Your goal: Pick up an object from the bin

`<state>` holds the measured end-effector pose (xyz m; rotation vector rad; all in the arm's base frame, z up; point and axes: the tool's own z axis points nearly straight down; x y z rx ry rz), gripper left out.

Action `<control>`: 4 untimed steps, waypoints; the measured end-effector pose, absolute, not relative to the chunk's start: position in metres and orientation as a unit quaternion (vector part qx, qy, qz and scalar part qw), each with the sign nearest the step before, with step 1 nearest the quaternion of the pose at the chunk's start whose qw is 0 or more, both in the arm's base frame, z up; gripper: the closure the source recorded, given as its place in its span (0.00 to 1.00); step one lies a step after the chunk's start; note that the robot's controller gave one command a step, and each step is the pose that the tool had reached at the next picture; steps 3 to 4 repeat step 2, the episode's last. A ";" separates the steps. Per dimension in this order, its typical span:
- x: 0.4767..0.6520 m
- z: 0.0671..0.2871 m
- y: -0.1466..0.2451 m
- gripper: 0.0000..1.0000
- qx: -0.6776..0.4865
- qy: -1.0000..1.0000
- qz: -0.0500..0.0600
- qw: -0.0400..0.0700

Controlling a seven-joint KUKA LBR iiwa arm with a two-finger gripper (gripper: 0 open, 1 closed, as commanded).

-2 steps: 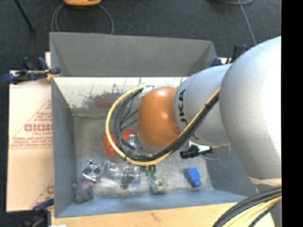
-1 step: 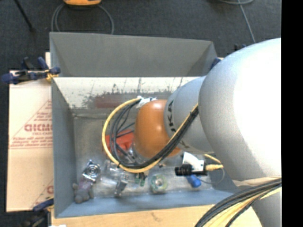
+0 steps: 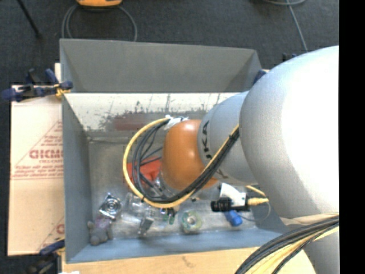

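Grey metal bin (image 3: 74, 153), clutter along near wall. Gripper (image 3: 153, 200) low by red piece (image 3: 149, 170) mid-bin; open or shut, cannot tell. Risk: yellow cable loop (image 3: 128, 160) snagging clear plastic bits (image 3: 137, 211) alongside.

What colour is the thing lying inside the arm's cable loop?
That thing is red, seen in the camera view.
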<state>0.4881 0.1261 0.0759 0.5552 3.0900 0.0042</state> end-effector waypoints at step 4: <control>0.490 0.107 0.126 1.00 0.176 0.984 0.001 0.001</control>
